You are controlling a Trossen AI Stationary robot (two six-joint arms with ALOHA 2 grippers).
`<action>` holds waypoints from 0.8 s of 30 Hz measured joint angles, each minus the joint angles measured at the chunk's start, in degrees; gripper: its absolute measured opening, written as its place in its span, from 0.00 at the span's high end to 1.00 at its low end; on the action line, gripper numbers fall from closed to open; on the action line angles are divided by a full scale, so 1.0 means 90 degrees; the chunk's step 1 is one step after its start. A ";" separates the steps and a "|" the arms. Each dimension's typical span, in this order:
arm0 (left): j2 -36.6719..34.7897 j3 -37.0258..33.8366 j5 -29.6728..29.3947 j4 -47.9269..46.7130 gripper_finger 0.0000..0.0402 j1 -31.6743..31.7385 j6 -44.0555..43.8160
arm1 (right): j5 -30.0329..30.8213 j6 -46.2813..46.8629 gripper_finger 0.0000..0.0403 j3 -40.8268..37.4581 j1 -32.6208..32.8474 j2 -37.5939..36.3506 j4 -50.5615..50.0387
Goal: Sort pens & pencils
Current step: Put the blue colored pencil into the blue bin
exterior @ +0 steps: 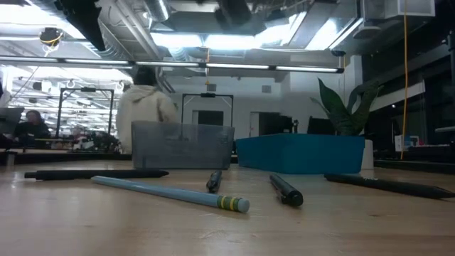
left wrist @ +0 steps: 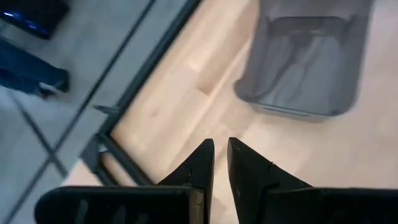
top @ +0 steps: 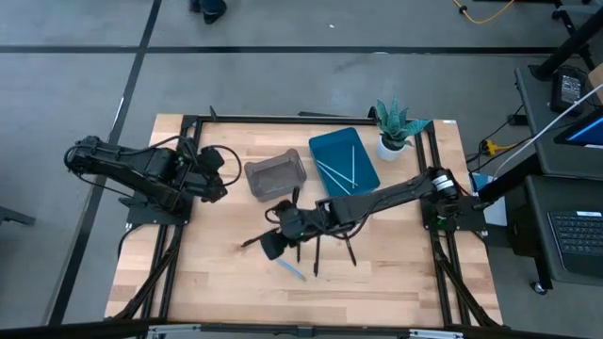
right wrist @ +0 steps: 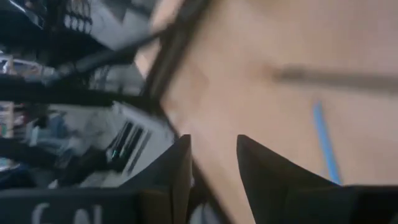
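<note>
Light-blue pencil [exterior: 170, 193] up front — right gripper [top: 276, 237] stretched over mid-table, jaws apart, empty.

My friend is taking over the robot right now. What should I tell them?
Left gripper: nearly shut, holding nothing, waiting at the table's left edge near the grey bin.
Right gripper: open, empty, hovering over the loose sticks in the middle of the table.
Done: a few light blue sticks lie in the blue tray. The grey bin looks empty.
Left: several black sticks and one light blue pencil are on the table and need sorting.
</note>
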 joint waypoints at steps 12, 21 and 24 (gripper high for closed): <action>0.0007 -0.0272 0.0843 0.1431 0.90 -0.0810 -0.0415 | 0.3490 -0.3490 0.79 0.2247 -0.0027 -0.0015 -0.2403; 0.0302 -0.0887 0.0837 0.2579 0.90 -0.1857 -0.2022 | 0.3855 -0.5459 0.80 0.2969 -0.0136 -0.0015 -0.2742; 0.0487 -0.1129 0.0840 0.3280 0.90 -0.2142 -0.2145 | 0.3825 -0.5769 0.81 0.2993 -0.0167 -0.0015 -0.2740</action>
